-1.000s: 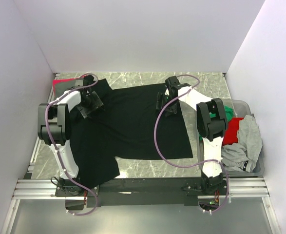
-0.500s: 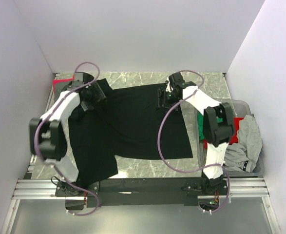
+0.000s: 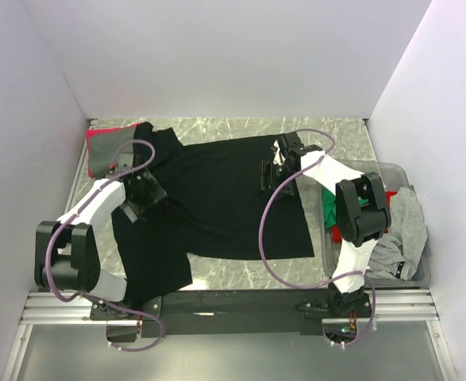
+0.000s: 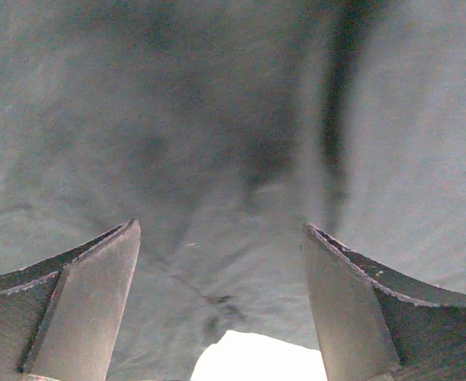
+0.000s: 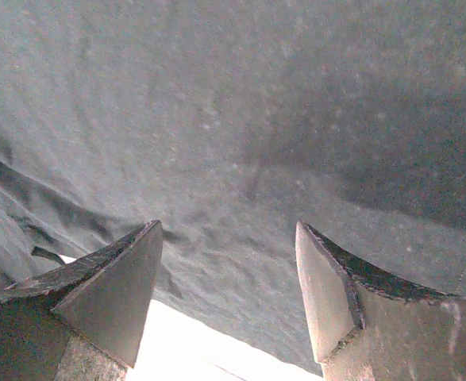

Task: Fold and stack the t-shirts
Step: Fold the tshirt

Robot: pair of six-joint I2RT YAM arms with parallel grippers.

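A large black t-shirt (image 3: 217, 206) lies spread flat across the marble table. My left gripper (image 3: 141, 194) hovers low over its left sleeve area. In the left wrist view the left gripper (image 4: 221, 226) is open, with only black t-shirt cloth (image 4: 233, 119) beneath it. My right gripper (image 3: 274, 171) is over the shirt's far right part, near its edge. The right wrist view shows the right gripper (image 5: 229, 225) open above the black t-shirt (image 5: 217, 103), holding nothing. A grey t-shirt (image 3: 403, 226) and a red t-shirt (image 3: 379, 210) lie in the bin.
The clear grey plastic bin (image 3: 391, 167) stands at the table's right edge. A red cloth (image 3: 98, 133) under a dark grey one (image 3: 104, 155) sits in the far left corner. White walls close in three sides. The shirt's near left part hangs toward the arm bases.
My left arm reached toward the far left corner, then drew back nearer over the shirt's left side. The right gripper shifted only slightly. Both stayed open.
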